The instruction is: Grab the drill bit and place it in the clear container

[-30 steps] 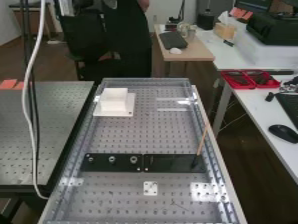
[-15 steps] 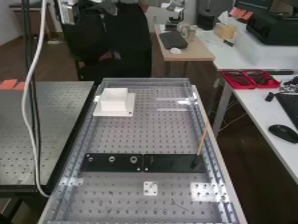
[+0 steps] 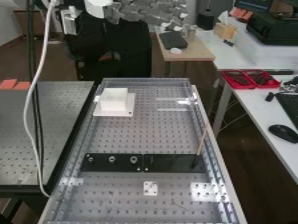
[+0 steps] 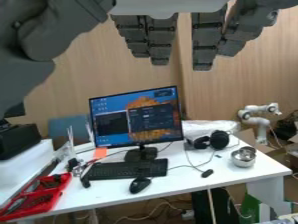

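Your hand [image 3: 148, 13] sits high past the bench's [image 3: 126, 136] far end, fingers straight and spread, pinching nothing, so you have room to line up. Best guess: drill bit [image 3: 134, 159] leaning in the black plate [image 3: 170, 163], suiting a grasp from above; clear container [image 3: 174, 109] near the far right rail. White block [image 3: 114, 100] opposite; leaning stick [image 3: 201, 141] could snag you.

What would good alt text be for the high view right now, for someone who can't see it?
A robot's grey hand, fingers outstretched, hangs at the top of the view, with a metal bench dotted with holes below. On the bench, a white block sits toward the far left, and a thin rod slants up from the right end of a dark strip.
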Robot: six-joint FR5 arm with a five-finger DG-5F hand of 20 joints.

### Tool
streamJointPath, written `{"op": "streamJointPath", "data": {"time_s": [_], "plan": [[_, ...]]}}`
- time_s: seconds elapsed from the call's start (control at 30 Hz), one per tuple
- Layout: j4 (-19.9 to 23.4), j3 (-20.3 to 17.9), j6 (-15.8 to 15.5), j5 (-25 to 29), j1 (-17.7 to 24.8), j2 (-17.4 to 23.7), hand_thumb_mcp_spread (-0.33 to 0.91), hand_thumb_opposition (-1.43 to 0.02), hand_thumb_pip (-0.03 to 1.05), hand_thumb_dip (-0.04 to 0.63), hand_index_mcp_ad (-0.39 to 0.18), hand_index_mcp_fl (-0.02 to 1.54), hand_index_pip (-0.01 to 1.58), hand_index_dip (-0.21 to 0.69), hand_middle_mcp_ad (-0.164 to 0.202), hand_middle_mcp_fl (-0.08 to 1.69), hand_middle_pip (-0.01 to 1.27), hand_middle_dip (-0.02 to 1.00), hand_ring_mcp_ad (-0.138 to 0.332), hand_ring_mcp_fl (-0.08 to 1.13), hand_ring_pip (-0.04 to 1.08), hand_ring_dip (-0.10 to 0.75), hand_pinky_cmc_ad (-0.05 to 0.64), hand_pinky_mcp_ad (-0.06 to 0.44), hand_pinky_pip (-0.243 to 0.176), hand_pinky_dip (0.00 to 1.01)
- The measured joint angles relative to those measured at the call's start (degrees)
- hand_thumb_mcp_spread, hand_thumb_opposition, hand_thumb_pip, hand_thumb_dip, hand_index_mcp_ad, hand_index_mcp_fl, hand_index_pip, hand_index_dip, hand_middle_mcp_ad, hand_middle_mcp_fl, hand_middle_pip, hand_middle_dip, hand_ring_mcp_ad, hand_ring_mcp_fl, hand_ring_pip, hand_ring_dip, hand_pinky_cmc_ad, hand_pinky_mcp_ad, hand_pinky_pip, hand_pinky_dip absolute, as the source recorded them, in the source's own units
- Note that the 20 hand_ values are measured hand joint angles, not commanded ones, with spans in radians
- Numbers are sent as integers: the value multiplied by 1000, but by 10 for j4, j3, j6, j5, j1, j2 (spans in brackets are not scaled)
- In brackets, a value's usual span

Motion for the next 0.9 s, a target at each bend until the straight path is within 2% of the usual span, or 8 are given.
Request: {"op": "streamJointPath", "data": {"time_s": [0.27,0.5,0.6,0.77,0.9], "plan": [[20,-12,2,-6,-5,-11,134,-649,145,3,72,24,84,-12,65,19,140,24,229,131,82,0,192,187,-152,197],[62,-36,-19,8,-5,-9,133,-663,157,7,73,26,84,-12,73,19,140,24,230,127,79,0,194,183,-152,197],[80,-46,-30,27,-4,-7,133,-663,208,7,73,26,84,-12,72,19,140,24,227,126,82,0,194,183,-152,194],[88,-58,-19,20,-5,-11,134,-682,223,3,73,24,87,0,75,23,140,24,227,115,82,0,213,183,-152,197],[96,-71,2,30,-11,-25,150,-679,227,5,73,24,82,0,75,19,140,24,227,113,86,-9,215,183,-150,202]]}}
